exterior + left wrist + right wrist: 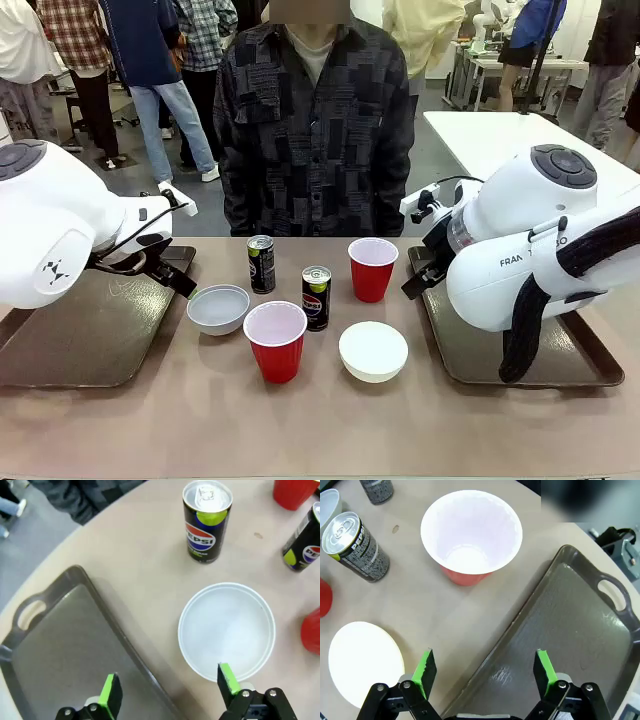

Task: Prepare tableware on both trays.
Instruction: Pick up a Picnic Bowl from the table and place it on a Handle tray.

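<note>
Between the trays stand two Pepsi cans (261,264) (316,298), two red cups (275,340) (372,268) and two white bowls (218,308) (373,351), all on the table. The left tray (70,340) and the right tray (480,350) hold nothing. My left gripper (169,686) hangs open over the gap between the left tray's rim (120,630) and a bowl (227,630), its right finger (227,677) at the bowl's near rim. My right gripper (485,669) is open above the right tray's rim (520,625), beside the other bowl (362,662) and a red cup (470,535).
A person in a dark patterned shirt (315,120) stands at the table's far edge, hands out of view. Both bulky white arms (50,225) (520,240) lean over the trays' inner ends. Bare tabletop (300,430) runs along the near edge.
</note>
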You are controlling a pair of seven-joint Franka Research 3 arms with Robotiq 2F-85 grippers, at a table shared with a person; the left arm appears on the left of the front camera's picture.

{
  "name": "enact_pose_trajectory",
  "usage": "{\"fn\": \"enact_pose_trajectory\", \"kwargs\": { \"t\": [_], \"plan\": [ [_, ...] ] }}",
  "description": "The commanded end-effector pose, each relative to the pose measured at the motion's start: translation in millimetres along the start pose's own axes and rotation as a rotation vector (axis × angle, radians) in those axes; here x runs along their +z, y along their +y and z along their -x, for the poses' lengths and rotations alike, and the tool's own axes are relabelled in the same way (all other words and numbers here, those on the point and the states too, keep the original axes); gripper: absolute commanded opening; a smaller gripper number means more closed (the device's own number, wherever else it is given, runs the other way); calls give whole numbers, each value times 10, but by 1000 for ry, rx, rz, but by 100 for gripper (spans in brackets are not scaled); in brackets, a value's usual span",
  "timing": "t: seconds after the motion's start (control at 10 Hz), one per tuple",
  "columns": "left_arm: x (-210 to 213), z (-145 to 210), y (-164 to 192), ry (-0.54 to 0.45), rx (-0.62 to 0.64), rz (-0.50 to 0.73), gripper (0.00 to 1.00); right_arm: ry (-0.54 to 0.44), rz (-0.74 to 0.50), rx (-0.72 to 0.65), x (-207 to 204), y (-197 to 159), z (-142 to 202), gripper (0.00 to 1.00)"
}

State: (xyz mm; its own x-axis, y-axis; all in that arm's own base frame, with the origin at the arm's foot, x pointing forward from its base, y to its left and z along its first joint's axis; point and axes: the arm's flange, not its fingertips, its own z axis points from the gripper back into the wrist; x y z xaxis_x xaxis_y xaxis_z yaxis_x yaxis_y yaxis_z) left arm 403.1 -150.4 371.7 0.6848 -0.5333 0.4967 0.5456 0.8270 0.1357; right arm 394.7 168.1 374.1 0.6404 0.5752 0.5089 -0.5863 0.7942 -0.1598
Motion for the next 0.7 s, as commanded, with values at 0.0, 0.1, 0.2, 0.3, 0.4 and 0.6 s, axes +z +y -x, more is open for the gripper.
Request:
{"fn": "enact_pose_trajectory", "kwargs": {
  "t": [0.0, 0.1, 0.2, 0.3, 0.4, 0.6],
  "plan": [
    [0, 0, -1, 0, 0, 0, 100, 0, 0, 0, 0, 0, 0, 100],
    [0, 0, -1, 0, 0, 0, 100, 0, 0, 0, 0, 0, 0, 100],
    [0, 0, -1, 0, 0, 0, 100, 0, 0, 0, 0, 0, 0, 100],
    [0, 0, -1, 0, 0, 0, 100, 0, 0, 0, 0, 0, 0, 100],
    [0, 0, -1, 0, 0, 0, 100, 0, 0, 0, 0, 0, 0, 100],
    [0, 0, -1, 0, 0, 0, 100, 0, 0, 0, 0, 0, 0, 100]
  ]
}}
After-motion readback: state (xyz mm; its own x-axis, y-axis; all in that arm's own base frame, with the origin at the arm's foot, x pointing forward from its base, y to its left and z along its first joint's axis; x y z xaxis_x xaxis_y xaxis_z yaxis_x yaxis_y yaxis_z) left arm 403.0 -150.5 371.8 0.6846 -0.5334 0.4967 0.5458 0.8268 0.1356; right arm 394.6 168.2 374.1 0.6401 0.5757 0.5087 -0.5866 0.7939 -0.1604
